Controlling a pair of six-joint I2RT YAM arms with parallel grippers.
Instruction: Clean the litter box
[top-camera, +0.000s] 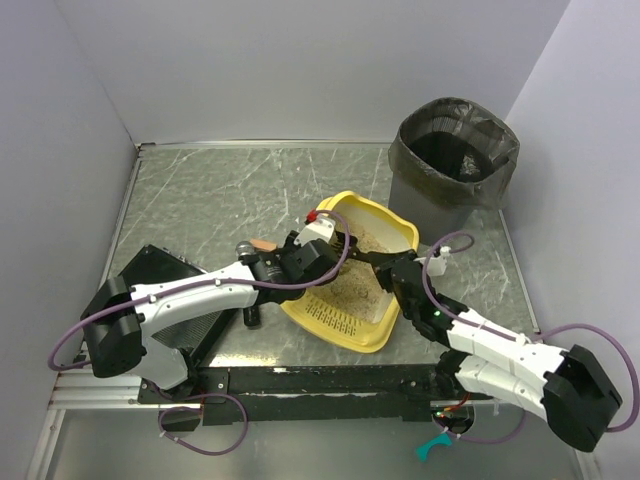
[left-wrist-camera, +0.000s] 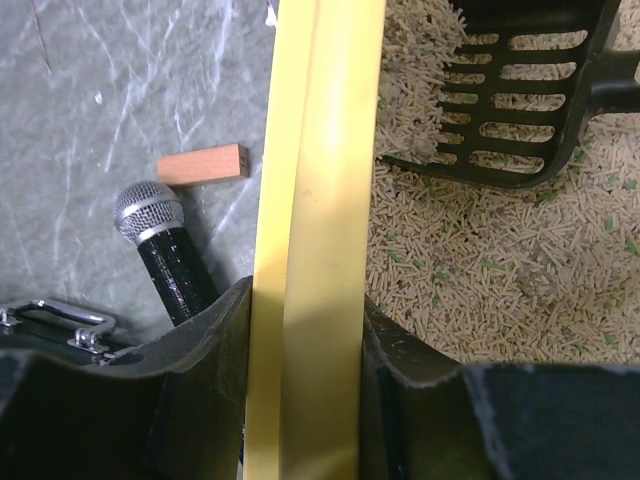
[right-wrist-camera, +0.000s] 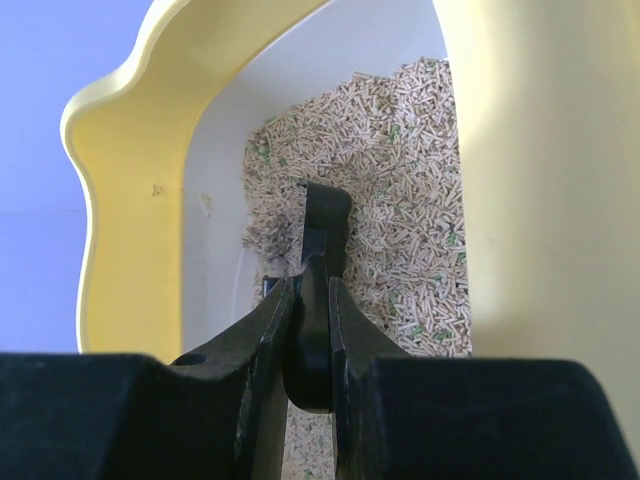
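- Top: we note both arms stretched inward to the litter box (top-camera: 340, 330), central on the table (top-camera: 200, 190).
- Left wrist: left gripper (left-wrist-camera: 305, 300) clamps the box's yellow rim.
- Right wrist: right gripper (right-wrist-camera: 312, 300) closed tight on the scoop (right-wrist-camera: 326, 215), tip in litter.

yellow litter box (top-camera: 398, 226) at the middle of a grey table (top-camera: 220, 190).
shallow rounded tray, turned a little askew; beige pellet litter (top-camera: 348, 290) covers its floor, and a slotted grille (top-camera: 345, 326) forms the near end.

Open table (top-camera: 220, 190) lies beyond the litter box (top-camera: 340, 325); microphone (left-wrist-camera: 165, 250) and wooden block (left-wrist-camera: 202, 165) crowd its left, a bin (top-camera: 430, 195) far right.
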